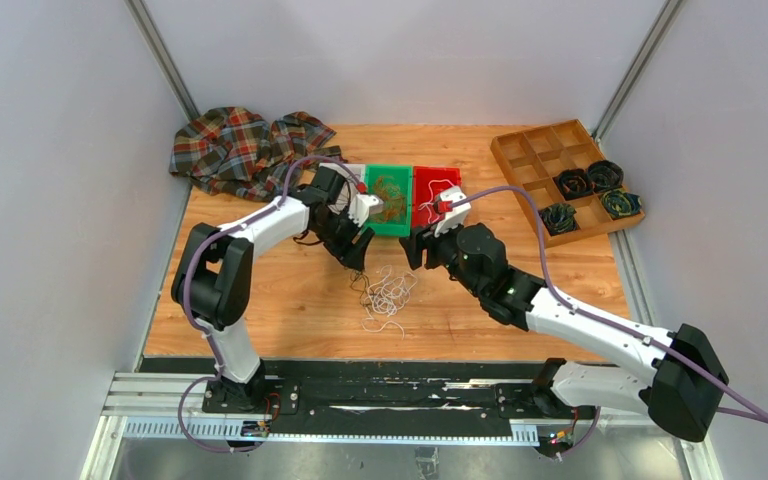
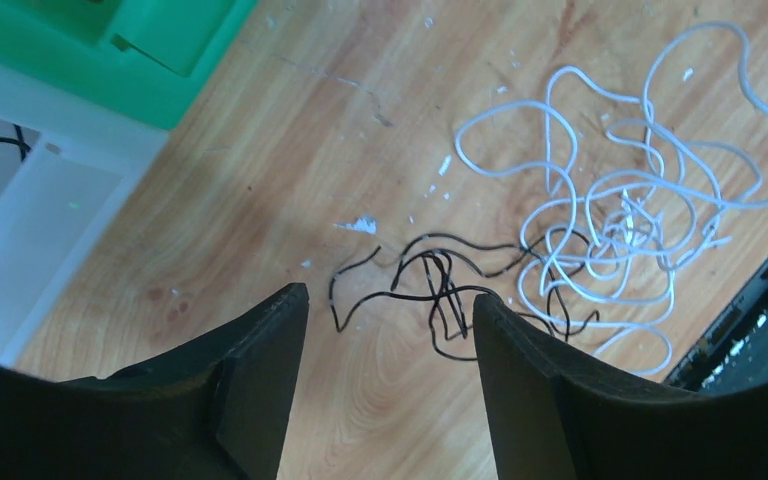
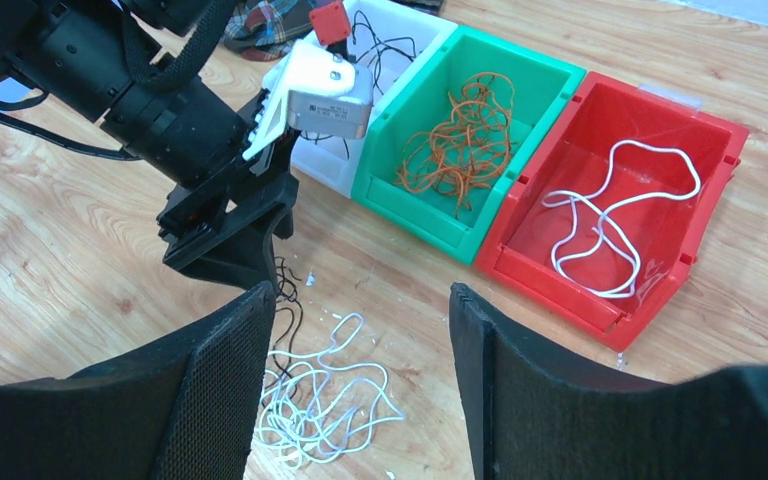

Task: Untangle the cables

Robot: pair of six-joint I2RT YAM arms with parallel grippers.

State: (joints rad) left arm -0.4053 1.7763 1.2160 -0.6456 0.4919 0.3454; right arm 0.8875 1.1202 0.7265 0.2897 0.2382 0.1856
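Cables (image 2: 600, 230), a loose heap of white and black strands, lie on the bare wood around the middle of the tabletop, slightly toward the near edge. The left gripper (image 2: 390, 295) hangs over the black strands (image 2: 440, 290) with fingers spread wide, holding nothing; one loop seems to pass just beside a fingertip, though contact is unclear. The right gripper (image 3: 360, 290) is likewise spread and empty. Toward the far edge, the green bin (image 3: 410, 220) holds orange strands (image 3: 460, 140) and the red bin (image 3: 550, 285) a white strand (image 3: 610, 220).
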